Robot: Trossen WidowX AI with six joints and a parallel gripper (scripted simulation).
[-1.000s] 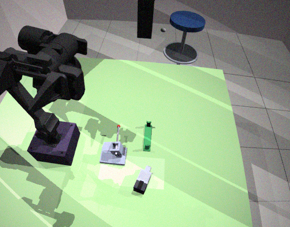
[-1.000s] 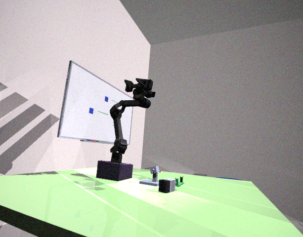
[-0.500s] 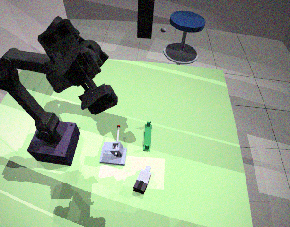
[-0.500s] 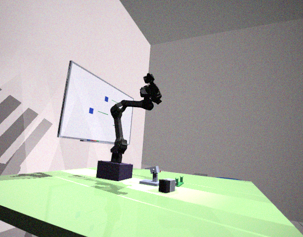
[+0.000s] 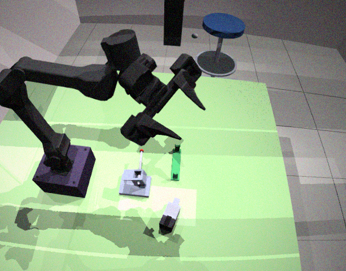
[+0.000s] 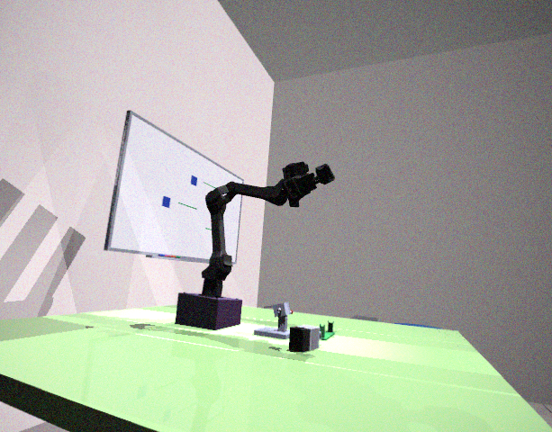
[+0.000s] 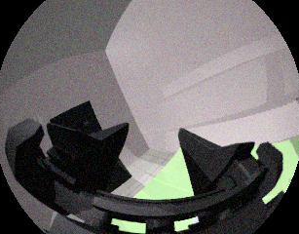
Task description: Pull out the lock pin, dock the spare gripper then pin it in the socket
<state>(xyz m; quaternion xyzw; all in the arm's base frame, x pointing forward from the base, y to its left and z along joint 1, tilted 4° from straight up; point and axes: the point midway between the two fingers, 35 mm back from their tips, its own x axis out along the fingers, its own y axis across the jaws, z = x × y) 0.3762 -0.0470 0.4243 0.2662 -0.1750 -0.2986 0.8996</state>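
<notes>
The hand (image 5: 193, 124) hangs above the green table (image 5: 231, 189), its fingers apart with nothing between them. Below, the red-tipped pin (image 5: 140, 160) sticks out of the grey mount (image 5: 135, 188). A green rack (image 5: 176, 164) lies beside it, and the spare gripper (image 5: 170, 213) rests near the mount, apart from both.
</notes>
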